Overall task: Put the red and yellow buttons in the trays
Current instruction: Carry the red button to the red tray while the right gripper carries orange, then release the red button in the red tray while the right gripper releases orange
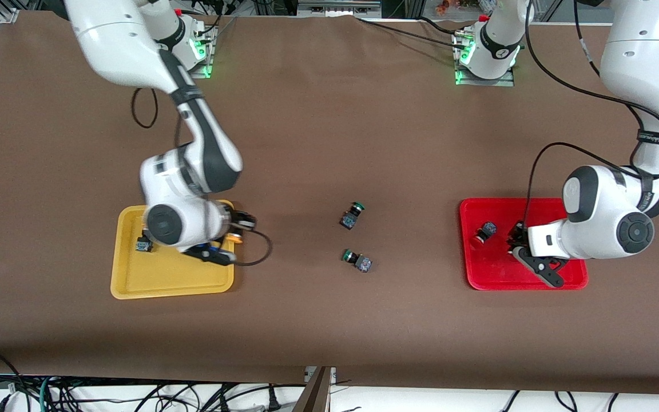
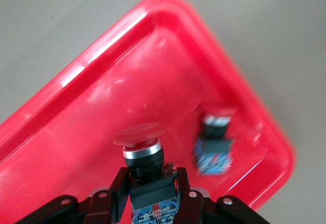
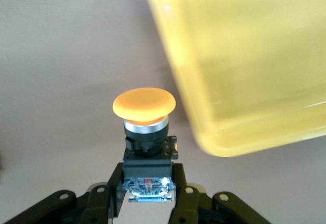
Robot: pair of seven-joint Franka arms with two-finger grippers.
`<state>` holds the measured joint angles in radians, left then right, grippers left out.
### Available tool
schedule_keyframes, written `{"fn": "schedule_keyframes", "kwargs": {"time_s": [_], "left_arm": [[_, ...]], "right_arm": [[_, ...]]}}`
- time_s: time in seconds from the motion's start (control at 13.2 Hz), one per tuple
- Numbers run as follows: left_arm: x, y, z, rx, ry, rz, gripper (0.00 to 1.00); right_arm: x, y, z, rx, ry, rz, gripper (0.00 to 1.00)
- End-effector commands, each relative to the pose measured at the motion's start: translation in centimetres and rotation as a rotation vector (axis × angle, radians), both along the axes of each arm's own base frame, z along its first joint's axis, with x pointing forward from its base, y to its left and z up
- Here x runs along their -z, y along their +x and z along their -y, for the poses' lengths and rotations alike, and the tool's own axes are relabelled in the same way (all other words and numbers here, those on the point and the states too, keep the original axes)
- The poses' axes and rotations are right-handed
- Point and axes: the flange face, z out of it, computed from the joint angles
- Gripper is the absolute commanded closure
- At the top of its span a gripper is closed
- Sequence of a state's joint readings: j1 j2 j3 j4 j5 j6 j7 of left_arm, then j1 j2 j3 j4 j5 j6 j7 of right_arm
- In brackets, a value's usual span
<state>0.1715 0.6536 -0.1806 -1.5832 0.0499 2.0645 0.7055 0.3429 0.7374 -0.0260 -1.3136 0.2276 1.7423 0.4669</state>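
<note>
Risk at the yellow tray: the right gripper (image 3: 148,196) carries an orange-yellow-capped push-button switch with a dark block body (image 3: 145,127) that, in the right wrist view, sits over the brown surface (image 1: 329,143) just beside the rim of the shallow yellow plastic tray (image 1: 135,283), not over its floor. Let go here, it would likely land on the surface or catch the rim and tip out.
Risk at the red tray: the left gripper (image 2: 153,196) brings a red-capped push-button switch (image 2: 140,150) down near another red-capped switch (image 1: 485,231) lying in the shallow red plastic tray (image 1: 478,274); a release while tilted could roll it into that neighbour or toward the wall.
Risk of mix-up: two green-capped switches (image 1: 352,215) (image 1: 358,260) lie on the surface between the trays; I judge they should stay untouched.
Right gripper: narrowly spread, fingers clamped on the block body of the orange-yellow switch, cap pointing away from the wrist, over the tray's edge toward the table's middle.
Left gripper: likewise narrow, pinching the body of the red switch, over the red tray's floor.
Already placed: one switch (image 1: 144,246) rests in the yellow tray, mostly hidden by the right arm; its cap colour cannot be told.
</note>
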Motion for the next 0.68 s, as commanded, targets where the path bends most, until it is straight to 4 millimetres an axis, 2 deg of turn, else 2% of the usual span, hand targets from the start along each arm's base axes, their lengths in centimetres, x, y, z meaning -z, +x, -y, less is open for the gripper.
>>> {"fn": "schedule_keyframes", "kwargs": {"time_s": [0.0,0.08,0.15,0.23,0.3,0.38,0.45,0.53,0.61], "left_arm": [[2.7,-0.7,-0.6,0.097,0.039,-0.038,0.84],[4.5,-1.2,-0.8,0.118,0.058,-0.064,0.78],[4.9,-1.3,-0.9,0.123,0.063,-0.069,0.5],[4.7,-1.2,-1.7,0.118,0.065,-0.064,0.0],[4.4,-1.2,-2.4,0.126,0.064,-0.061,0.0],[3.6,-0.9,-2.1,0.129,0.064,-0.045,0.0],[1.8,-0.6,-2.0,0.13,0.068,-0.019,0.0],[0.0,-0.3,-1.7,0.132,0.074,0.003,0.0],[-1.5,-0.2,-1.1,0.114,0.071,0.02,0.0]], "right_arm": [[2.1,-0.2,4.7,-0.102,-0.003,-0.051,1.0],[3.4,-0.3,6.4,-0.126,-0.02,-0.063,1.0],[4.7,-0.6,7.8,-0.13,-0.029,-0.076,1.0],[5.7,-0.7,9.3,-0.149,-0.037,-0.079,1.0],[6.9,-1.0,10.6,-0.169,-0.034,-0.086,1.0],[7.8,-1.0,11.9,-0.171,-0.026,-0.082,1.0],[7.7,-0.8,12.6,-0.168,-0.023,-0.08,0.63],[7.3,-0.6,12.7,-0.166,-0.023,-0.073,0.01],[6.1,0.0,12.8,-0.168,-0.017,-0.049,0.0]]}}
